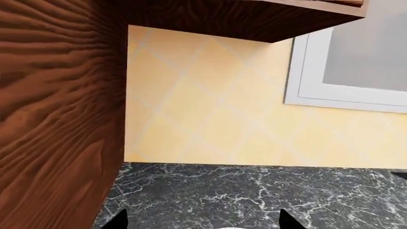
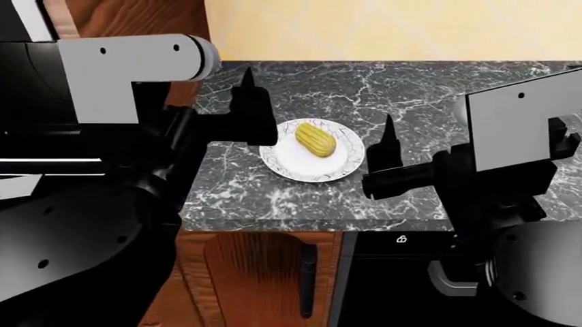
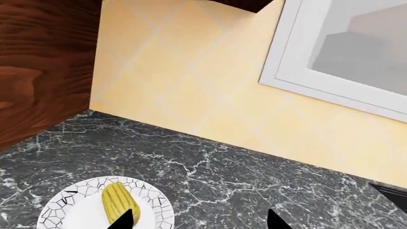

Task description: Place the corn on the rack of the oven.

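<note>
Dark marbled countertop [image 2: 437,88], meeting the yellow tiled wall [image 2: 382,27] at its rear edge and a brown wooden cabinet [image 1: 51,119] at its left end. White plate [image 2: 312,150] about midway between the front and rear edges of the countertop, carrying the corn [image 2: 315,139] lying flat. Left gripper [image 2: 247,95] beside the plate's left rim, right gripper [image 2: 388,146] beside its right rim; both grasp nothing, fingers spread apart in the wrist views.

corn [image 3: 118,202] lying on the white plate [image 3: 70,210], which sits on the dark marble counter [image 3: 241,167] | your right gripper [image 3: 197,220] only shows two black fingertips, one overlapping the cob's near end | yellow tiled wall [image 3: 190,81] behind, white window frame [image 3: 330,90], wooden cabinet [image 3: 45,62] beside it
</note>
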